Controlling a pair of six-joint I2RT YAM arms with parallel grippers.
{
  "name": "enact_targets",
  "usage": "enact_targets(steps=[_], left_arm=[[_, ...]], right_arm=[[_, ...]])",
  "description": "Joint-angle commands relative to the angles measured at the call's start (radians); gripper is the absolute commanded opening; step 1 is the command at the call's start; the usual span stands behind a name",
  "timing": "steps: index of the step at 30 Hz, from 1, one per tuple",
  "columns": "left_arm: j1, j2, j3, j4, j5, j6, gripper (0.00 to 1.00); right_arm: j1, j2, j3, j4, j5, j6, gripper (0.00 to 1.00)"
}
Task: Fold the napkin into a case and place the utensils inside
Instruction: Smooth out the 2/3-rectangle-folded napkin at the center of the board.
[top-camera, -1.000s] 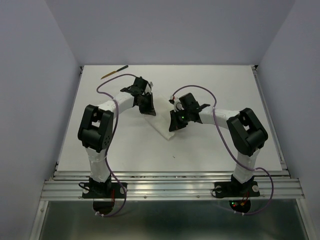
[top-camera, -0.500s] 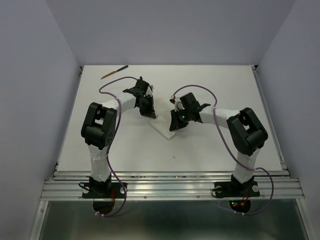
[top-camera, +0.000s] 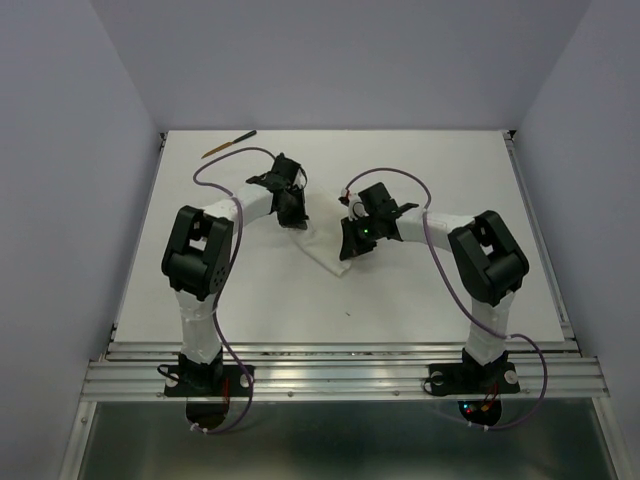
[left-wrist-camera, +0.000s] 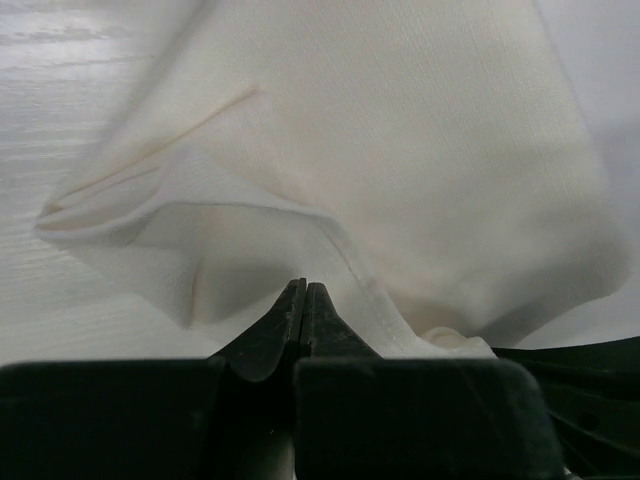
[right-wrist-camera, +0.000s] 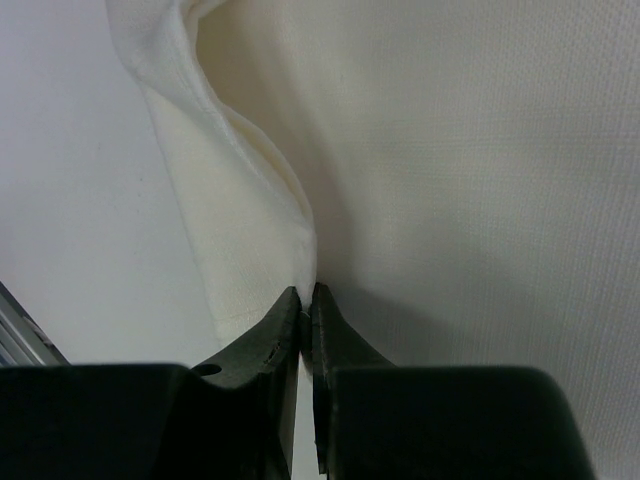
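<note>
We see the napkin (top-camera: 322, 247) lying between our grippers: the left gripper (left-wrist-camera: 304, 300) hovers closed just over it, the right gripper (right-wrist-camera: 306, 305) clamps a fold opposite

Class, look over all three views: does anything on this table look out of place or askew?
The napkin is rumpled, not flat: the right gripper pinches it, raising loose folds. One wooden utensil lies alone, slanted, near the far left corner of the table, well apart from the napkin.
</note>
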Motion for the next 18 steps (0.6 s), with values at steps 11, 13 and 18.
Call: enact_targets(steps=[11, 13, 18], left_arm=[[-0.016, -0.083, 0.002, 0.014, 0.126, 0.045, 0.00], [-0.022, -0.082, 0.004, 0.014, 0.129, 0.050, 0.00], [-0.027, -0.075, 0.008, 0.005, 0.147, 0.051, 0.00]], right_arm=[[-0.027, 0.023, 0.049, -0.012, -0.013, -0.013, 0.01], [-0.027, 0.023, 0.050, -0.012, -0.017, -0.013, 0.01], [-0.027, 0.023, 0.053, -0.012, -0.020, -0.013, 0.01]])
